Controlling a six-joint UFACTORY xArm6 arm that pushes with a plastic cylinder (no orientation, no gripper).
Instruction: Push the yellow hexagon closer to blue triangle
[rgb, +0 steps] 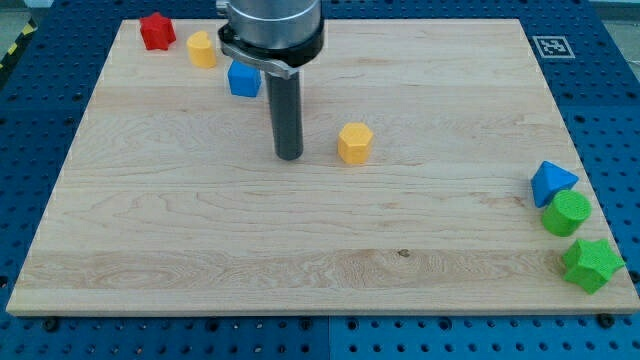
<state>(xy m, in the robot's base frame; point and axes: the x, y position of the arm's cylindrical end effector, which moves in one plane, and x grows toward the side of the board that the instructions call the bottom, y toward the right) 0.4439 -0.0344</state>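
A yellow hexagon (354, 143) sits near the middle of the wooden board. A blue triangle (551, 183) lies far off at the view's right edge of the board. My tip (289, 156) rests on the board just left of the yellow hexagon, a short gap apart from it. The dark rod rises from the tip to the arm's grey end at the view's top.
A green cylinder (567, 213) touches the blue triangle from below, and a green star (591, 264) lies under that. At the view's top left are a red star (156, 31), a second yellow block (202, 48) and a blue block (244, 79). The board's right edge (600, 180) is close to the triangle.
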